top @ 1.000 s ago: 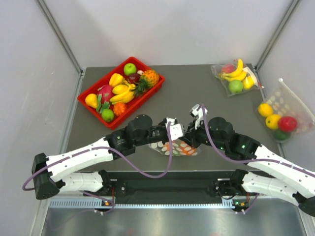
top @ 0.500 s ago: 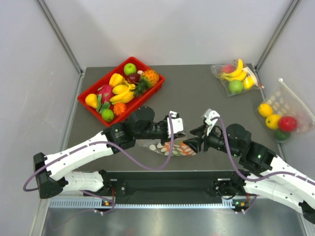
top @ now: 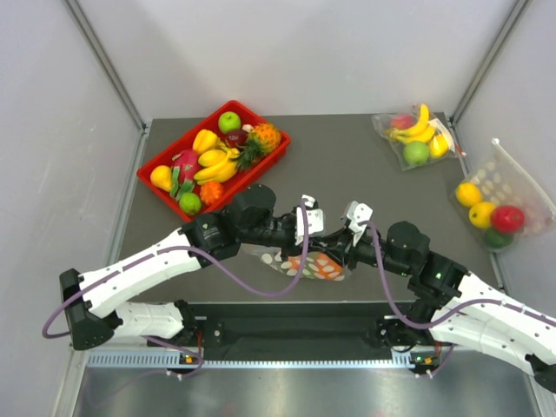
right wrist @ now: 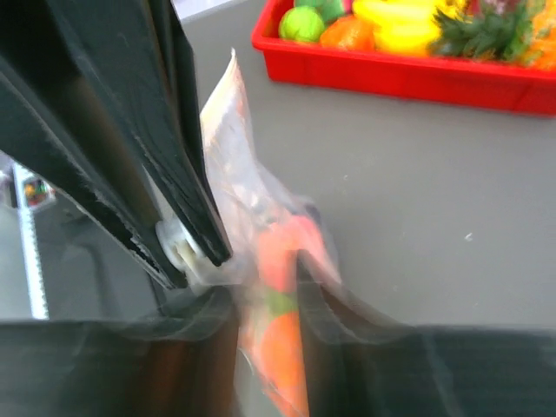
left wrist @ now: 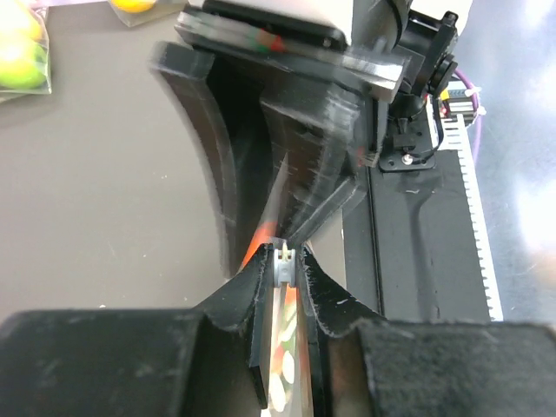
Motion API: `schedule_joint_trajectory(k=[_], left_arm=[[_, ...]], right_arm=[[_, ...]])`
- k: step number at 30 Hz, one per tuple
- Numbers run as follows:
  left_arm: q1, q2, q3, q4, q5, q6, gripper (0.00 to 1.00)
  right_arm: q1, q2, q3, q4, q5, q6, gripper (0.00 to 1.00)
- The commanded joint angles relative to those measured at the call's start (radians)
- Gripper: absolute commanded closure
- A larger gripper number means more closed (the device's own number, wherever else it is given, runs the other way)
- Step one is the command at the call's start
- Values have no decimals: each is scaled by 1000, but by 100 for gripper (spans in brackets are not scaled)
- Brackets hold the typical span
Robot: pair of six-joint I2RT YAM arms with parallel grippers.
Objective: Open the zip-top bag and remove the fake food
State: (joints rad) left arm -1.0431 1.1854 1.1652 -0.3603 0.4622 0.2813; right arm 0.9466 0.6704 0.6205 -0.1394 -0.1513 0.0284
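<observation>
Left wrist view: left gripper (left wrist: 282,258) pinches the zip-top bag (left wrist: 285,373); right gripper (right wrist: 265,291) straddles it, grip unclear.

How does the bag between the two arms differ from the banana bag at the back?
The zip-top bag is printed with pale dots; the banana bag is plain clear. The zip-top bag is pinched by the left gripper; the banana bag lies untouched. Both are plastic bags holding toy fruit.

red tray (top: 274,154) back left, 2 bags (top: 415,135) (top: 495,200) right, tabletop (top: 347,165) between
</observation>
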Motion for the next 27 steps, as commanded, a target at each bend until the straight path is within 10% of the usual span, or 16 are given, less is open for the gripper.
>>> schedule_joint_trajectory(k=[1, 3, 27], left_arm=[[6, 2, 42, -16, 50, -10, 100], [9, 3, 39, -22, 43, -13, 100], [120, -24, -81, 112, 1, -51, 100]], right_arm=[[-3, -11, -5, 172, -11, -9, 88], [-3, -25, -15, 184, -2, -2, 100], [-3, -252, -44, 55, 10, 31, 100]])
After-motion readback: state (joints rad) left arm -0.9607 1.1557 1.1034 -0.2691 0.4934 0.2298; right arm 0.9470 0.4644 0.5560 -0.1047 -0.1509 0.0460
